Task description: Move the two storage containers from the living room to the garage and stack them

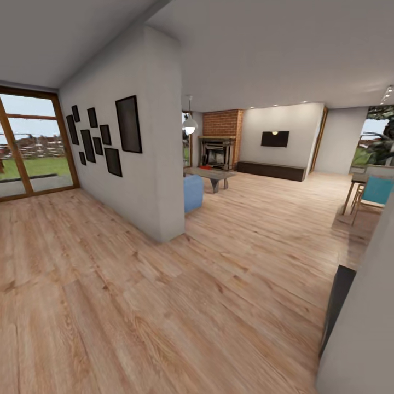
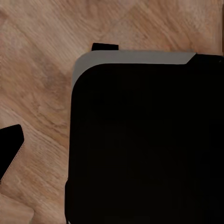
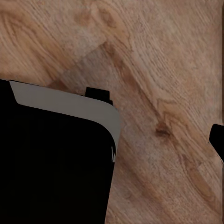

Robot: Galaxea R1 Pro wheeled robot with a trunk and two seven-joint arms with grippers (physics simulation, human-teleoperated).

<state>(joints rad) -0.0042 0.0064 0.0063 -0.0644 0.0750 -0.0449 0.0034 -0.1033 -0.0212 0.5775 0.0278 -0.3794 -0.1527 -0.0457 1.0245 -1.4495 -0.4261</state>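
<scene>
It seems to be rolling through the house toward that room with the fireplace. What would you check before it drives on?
1. Wood floor ahead free of obstacles: ok.
2. Corner of the partition wall cleared on the left: ok.
3. Brick fireplace in sight as a landmark: ok.
4. Storage containers located: cannot tell, a small red patch shows by the hearth.
5. Dark panel close on the right: not ok, keep off it.
6. Jaws empty and ready: ok.

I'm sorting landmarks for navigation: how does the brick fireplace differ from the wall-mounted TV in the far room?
The fireplace stands on the floor, topped by red brick; the TV hangs on a plain pale wall above a long dark cabinet. The fireplace is taller and framed; the TV is a flat black rectangle. Both sit along the far wall.
</scene>
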